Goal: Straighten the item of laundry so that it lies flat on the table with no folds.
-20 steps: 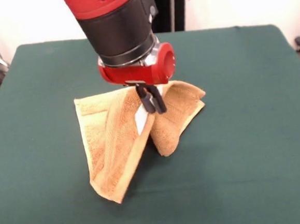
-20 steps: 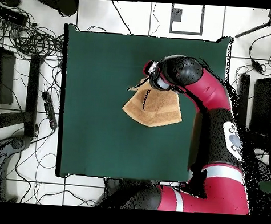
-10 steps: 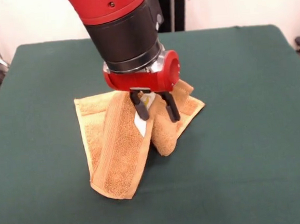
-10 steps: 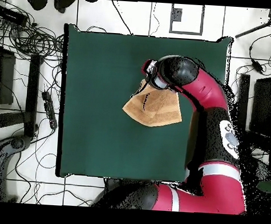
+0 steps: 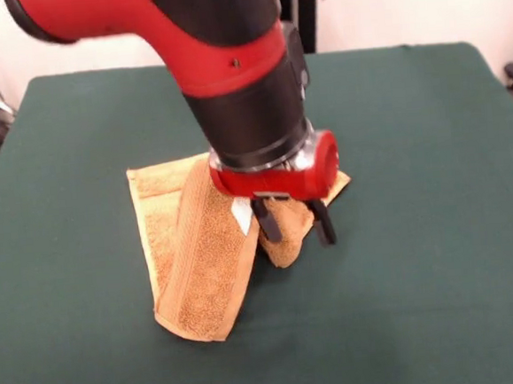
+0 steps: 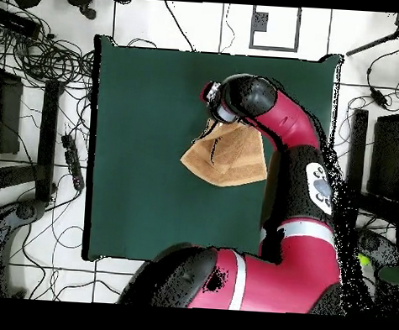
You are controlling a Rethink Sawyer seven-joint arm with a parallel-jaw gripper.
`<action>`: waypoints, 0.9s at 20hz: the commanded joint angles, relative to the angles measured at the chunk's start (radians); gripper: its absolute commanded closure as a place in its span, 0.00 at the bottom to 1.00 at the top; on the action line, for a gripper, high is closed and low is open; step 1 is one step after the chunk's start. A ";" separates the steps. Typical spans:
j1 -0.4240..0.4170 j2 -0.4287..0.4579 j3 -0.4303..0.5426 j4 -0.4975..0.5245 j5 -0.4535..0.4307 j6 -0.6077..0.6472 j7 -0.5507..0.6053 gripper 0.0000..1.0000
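A: Nearest us, the towel (image 5: 195, 255) lies on the green worktop (image 5: 422, 259) a little left of centre, one side doubled over into a long flap, a white label (image 5: 241, 215) peeking beside it

B: Soft terry, light and limp I'd judge; it should drape, not slide. Pinch a hemmed corner of that flap

A: The tool (image 5: 293, 224) hangs just over the bunched middle, fingers spread, holding nothing

B: Nothing else on the worktop; only the arm (image 6: 272, 126) itself hides part of the far edge. Cables (image 6: 41, 53) lie off the worktop, well apart
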 commanded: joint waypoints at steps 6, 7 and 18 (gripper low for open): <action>0.007 0.070 0.086 0.000 -0.099 0.132 -0.085 0.00; -0.007 0.050 0.091 0.017 -0.114 0.159 -0.126 0.00; -0.233 -0.212 0.227 0.193 -0.313 0.441 -0.510 0.00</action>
